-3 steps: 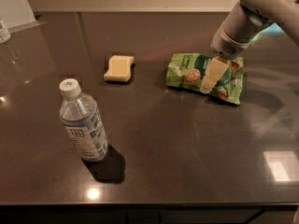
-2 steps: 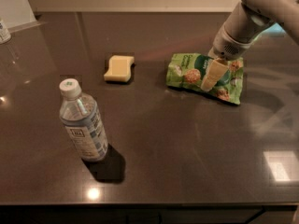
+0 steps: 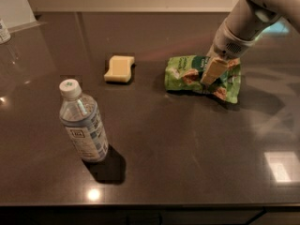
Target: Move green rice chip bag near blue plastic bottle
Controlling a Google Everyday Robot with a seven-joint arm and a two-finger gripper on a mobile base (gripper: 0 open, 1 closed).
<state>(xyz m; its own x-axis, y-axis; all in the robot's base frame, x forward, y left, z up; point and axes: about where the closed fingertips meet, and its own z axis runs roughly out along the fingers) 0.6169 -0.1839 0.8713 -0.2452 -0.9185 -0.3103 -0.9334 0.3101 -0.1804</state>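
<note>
The green rice chip bag (image 3: 183, 77) lies flat on the dark countertop at the right of the middle. My gripper (image 3: 212, 73) comes down from the upper right and sits on the bag's middle, covering part of it. The blue plastic bottle (image 3: 84, 128) stands upright at the front left, with a white cap and a blue-and-white label. It is well apart from the bag, far to the left and nearer the front.
A pale yellow sponge (image 3: 119, 68) lies between the bottle and the bag, toward the back. A small labelled container (image 3: 3, 31) shows partly at the far left edge. The counter's front edge (image 3: 150, 203) runs just in front of the bottle.
</note>
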